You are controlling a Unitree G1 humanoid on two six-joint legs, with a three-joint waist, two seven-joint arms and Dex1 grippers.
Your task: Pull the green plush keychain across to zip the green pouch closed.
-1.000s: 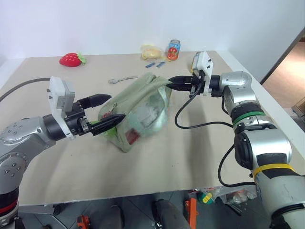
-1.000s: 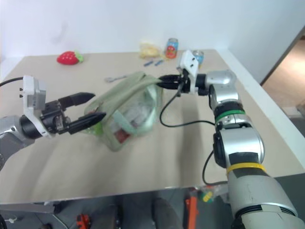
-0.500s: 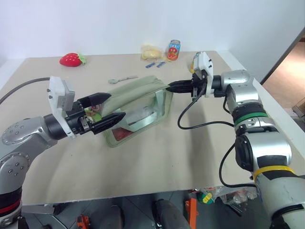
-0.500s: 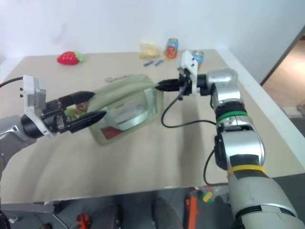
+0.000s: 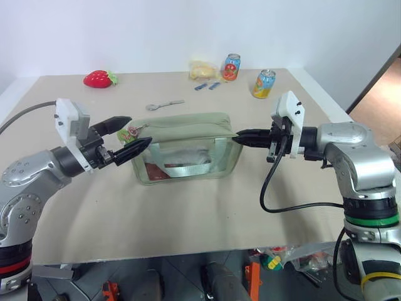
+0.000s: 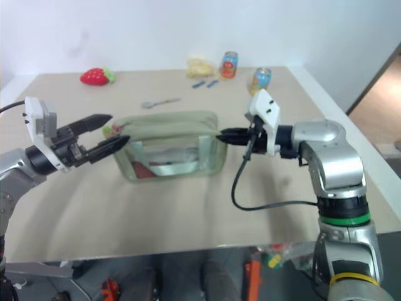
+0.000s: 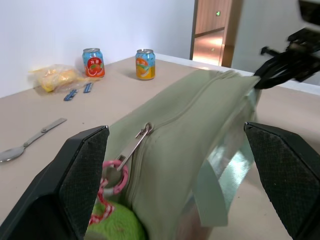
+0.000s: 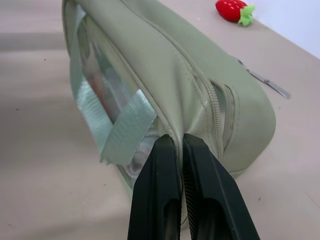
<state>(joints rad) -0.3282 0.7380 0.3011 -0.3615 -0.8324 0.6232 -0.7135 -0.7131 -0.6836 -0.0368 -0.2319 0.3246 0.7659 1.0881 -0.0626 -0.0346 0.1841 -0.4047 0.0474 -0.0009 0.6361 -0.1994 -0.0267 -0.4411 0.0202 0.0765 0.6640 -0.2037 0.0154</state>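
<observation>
The green pouch (image 5: 183, 148) lies lengthwise on the table between my two grippers, its clear side panel facing me. Its zipper pull (image 7: 138, 142) sits at the end near my left gripper, and the green plush keychain (image 7: 118, 228) hangs from it on a pink ring. My left gripper (image 5: 138, 131) is open, one finger on each side of the keychain (image 5: 130, 133), without touching it. My right gripper (image 5: 239, 137) is shut on the pouch's other end, pinching the fabric edge (image 8: 176, 136).
At the back of the table are a red strawberry toy (image 5: 99, 79), a spoon (image 5: 164, 105), a yellow bag (image 5: 202, 69), blue clips (image 5: 207, 86) and two cans (image 5: 231, 66) (image 5: 264, 83). A black cable (image 5: 269, 194) loops under my right wrist. The table's right edge is close by.
My right gripper has pulled back toward me with the pouch's end in it. The pouch has swung from a slanted heap into a straight line. My left gripper has shifted slightly left.
</observation>
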